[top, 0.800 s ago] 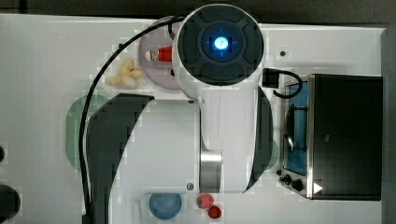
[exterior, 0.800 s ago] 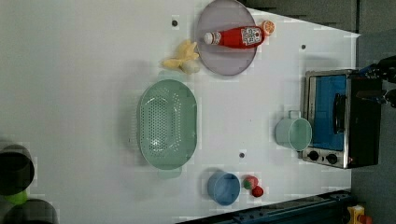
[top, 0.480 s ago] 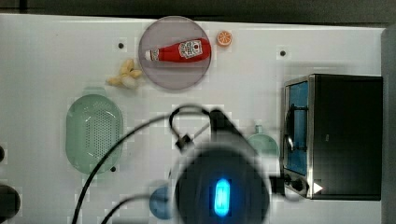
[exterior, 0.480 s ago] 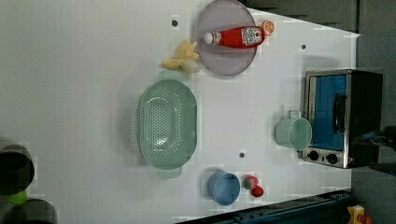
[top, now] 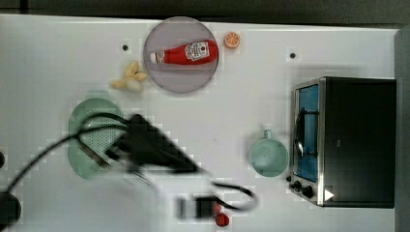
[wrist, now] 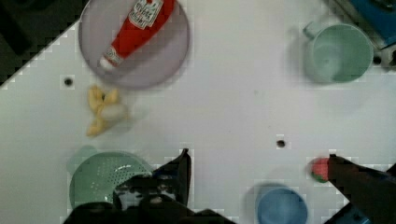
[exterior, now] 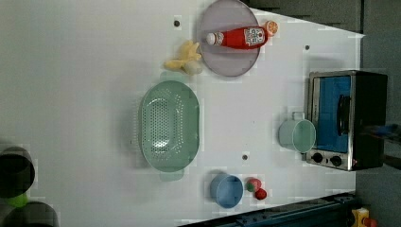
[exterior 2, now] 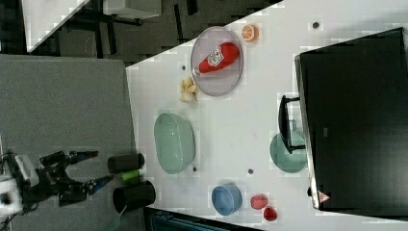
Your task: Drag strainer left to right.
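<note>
Tool (wrist: 257, 161) fingers spread wide, hanging high above the tabletop (exterior: 94, 71), could miss the strainer (exterior: 169, 125) resting at the left view's middle-left and bump the blue bowl (exterior: 226, 190).

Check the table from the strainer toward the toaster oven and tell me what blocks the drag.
In the top view, bare table lies to the right of the strainer until the mint-green mug, which stands close in front of the toaster oven. The blue bowl and the plate with the ketchup bottle lie off that line.
</note>
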You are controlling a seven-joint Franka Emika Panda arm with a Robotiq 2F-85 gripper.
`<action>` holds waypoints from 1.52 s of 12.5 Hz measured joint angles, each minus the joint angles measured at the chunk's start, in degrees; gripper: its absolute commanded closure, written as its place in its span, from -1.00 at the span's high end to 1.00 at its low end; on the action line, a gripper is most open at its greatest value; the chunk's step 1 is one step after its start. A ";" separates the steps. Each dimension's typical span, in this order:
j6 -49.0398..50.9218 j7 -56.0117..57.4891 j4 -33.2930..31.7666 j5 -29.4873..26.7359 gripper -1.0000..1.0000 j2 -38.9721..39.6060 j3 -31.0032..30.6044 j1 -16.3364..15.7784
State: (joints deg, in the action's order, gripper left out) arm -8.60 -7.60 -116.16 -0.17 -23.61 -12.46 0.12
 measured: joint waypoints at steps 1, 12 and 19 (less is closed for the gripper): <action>-2.21 -2.32 0.00 -0.68 1.00 3.55 -3.71 0.00; -31.54 -55.85 -5.71 0.59 1.00 38.12 -21.75 -4.75; -49.42 -65.92 -9.18 6.23 1.00 50.22 -17.33 -3.23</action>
State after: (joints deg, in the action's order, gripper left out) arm -58.02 -73.52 -125.33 6.06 26.61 -29.79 -3.12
